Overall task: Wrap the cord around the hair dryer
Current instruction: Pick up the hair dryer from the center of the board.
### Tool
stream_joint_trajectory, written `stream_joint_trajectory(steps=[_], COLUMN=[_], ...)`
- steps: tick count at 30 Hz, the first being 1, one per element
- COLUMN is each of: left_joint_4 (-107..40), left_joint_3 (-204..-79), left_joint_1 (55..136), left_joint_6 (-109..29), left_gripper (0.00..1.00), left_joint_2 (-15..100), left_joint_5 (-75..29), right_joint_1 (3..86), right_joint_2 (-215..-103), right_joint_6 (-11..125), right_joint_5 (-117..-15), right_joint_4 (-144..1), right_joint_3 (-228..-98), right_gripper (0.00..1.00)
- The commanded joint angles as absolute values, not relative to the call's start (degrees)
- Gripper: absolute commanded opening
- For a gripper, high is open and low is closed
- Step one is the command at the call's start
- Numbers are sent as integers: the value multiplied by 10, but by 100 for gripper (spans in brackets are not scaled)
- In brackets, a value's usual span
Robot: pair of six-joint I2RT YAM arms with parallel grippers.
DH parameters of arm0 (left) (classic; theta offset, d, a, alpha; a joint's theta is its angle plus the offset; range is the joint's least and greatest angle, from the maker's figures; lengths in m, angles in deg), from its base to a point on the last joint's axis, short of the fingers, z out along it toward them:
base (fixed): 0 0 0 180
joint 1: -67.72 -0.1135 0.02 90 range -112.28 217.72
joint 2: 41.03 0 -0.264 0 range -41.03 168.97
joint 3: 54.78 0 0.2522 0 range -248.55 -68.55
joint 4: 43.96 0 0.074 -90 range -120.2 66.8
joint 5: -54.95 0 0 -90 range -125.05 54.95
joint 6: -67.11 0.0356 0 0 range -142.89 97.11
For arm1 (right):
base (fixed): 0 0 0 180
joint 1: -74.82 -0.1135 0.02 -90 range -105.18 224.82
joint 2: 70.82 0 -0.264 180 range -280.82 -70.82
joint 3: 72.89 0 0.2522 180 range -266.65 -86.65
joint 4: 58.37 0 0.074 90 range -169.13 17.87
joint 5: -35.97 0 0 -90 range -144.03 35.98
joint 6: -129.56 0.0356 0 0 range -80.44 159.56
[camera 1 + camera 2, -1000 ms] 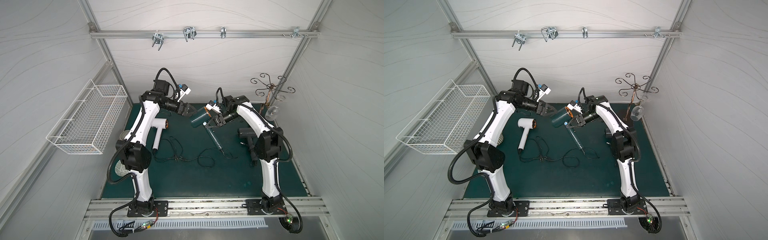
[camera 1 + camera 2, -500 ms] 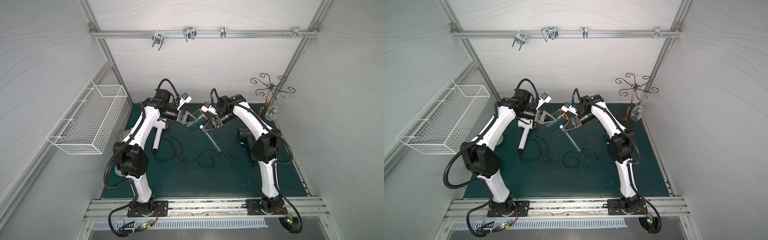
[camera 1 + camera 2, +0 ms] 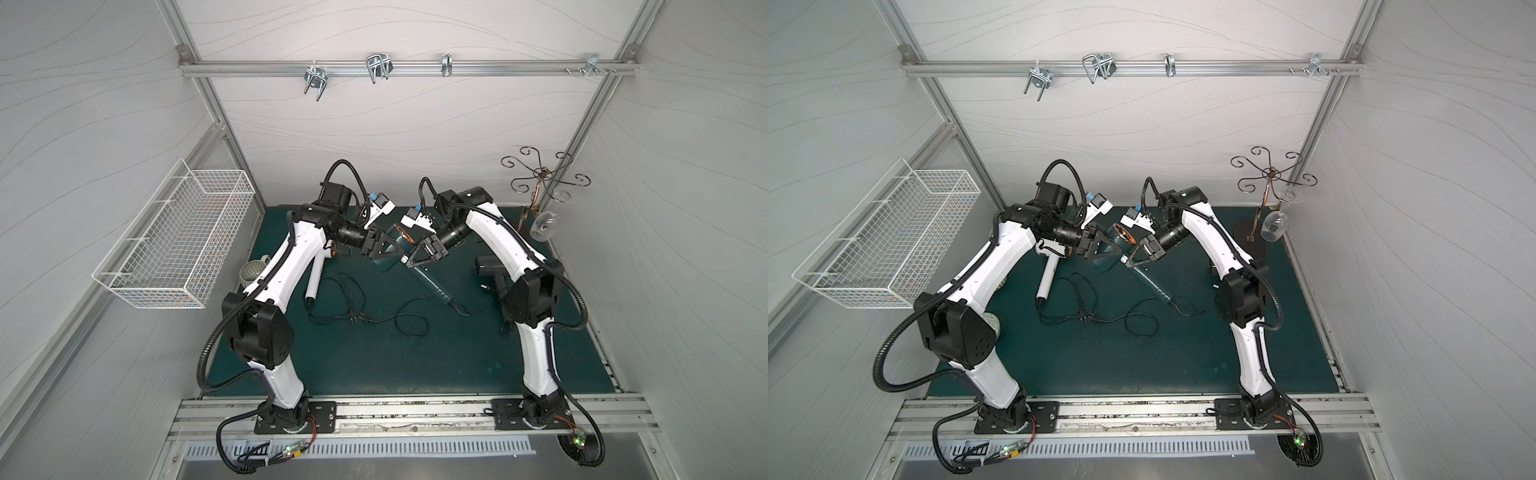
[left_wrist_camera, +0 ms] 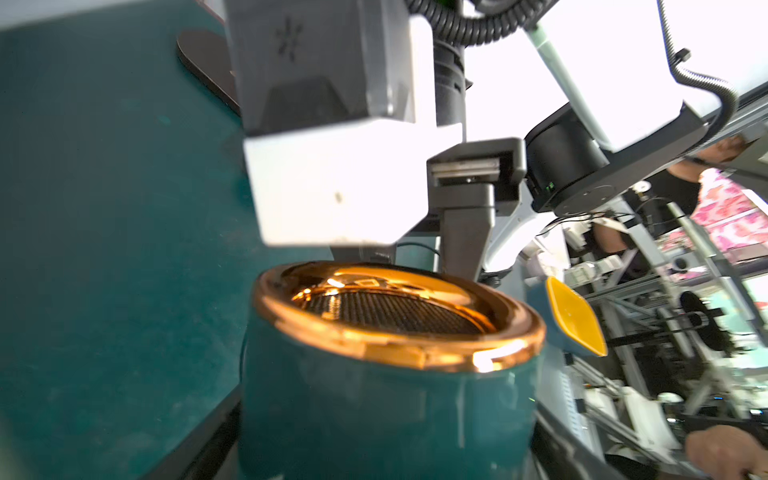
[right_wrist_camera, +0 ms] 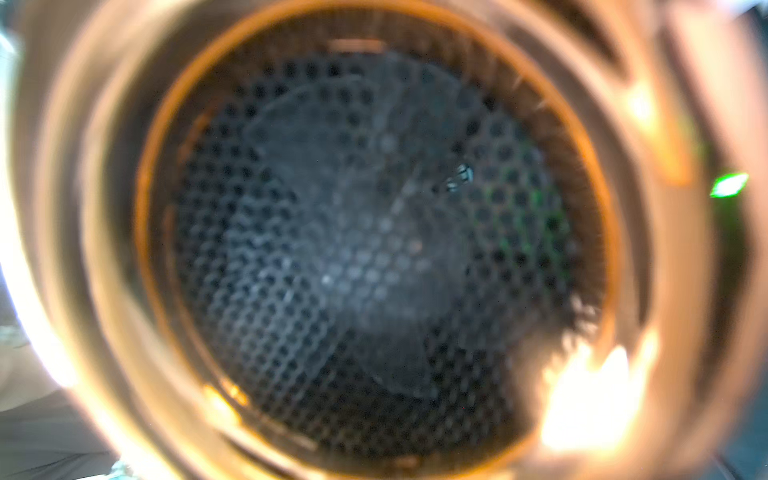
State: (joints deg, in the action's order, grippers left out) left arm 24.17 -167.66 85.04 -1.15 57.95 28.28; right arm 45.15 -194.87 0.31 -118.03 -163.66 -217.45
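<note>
A teal hair dryer [image 3: 384, 262] with a copper rim hangs above the mat in both top views [image 3: 1106, 262]. My right gripper [image 3: 409, 262] is shut on it where the handle meets the barrel; the right wrist view shows only the rear grille [image 5: 365, 232]. My left gripper [image 3: 390, 253] straddles the barrel [image 4: 386, 415], with a dark finger [image 4: 216, 440] close against each side. Whether they press on it I cannot tell. The black cord [image 3: 409, 326] trails from the handle's end in loose loops over the mat.
A white hair dryer [image 3: 313, 278] with its own cord lies under the left arm, and a black one [image 3: 490, 268] lies by the right arm. A mug [image 3: 253, 272] stands at the mat's left edge. A wire basket [image 3: 174, 241] hangs left; a glass stand [image 3: 536, 183] stands back right.
My left arm has swung right to the dryer and its jaws have narrowed around the barrel. The right arm has carried the dryer a little to the left.
</note>
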Motion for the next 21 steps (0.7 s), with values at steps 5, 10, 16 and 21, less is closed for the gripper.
stream_joint_trajectory(steps=[5, 10, 16, 21], left_joint_4=[309, 337, 374, 370], left_joint_3=[-1673, -1689, -1714, -1713], left_joint_1=[941, 952, 962, 974], left_joint_6=[-13, -3, 5, -6], left_gripper=[76, 65, 49, 58], left_joint_2=[547, 559, 573, 568], left_joint_5=[389, 384, 407, 424], right_joint_1=[451, 451, 456, 468], right_joint_2=[-1993, -1993, -1987, -1973], right_joint_6=[39, 44, 66, 65], right_joint_5=[-1187, -1183, -1161, -1153], right_joint_4=[-1619, -1607, -1574, -1549], right_joint_3=[-2222, -2224, -2219, -2212], right_gripper=[1, 1, 0, 1])
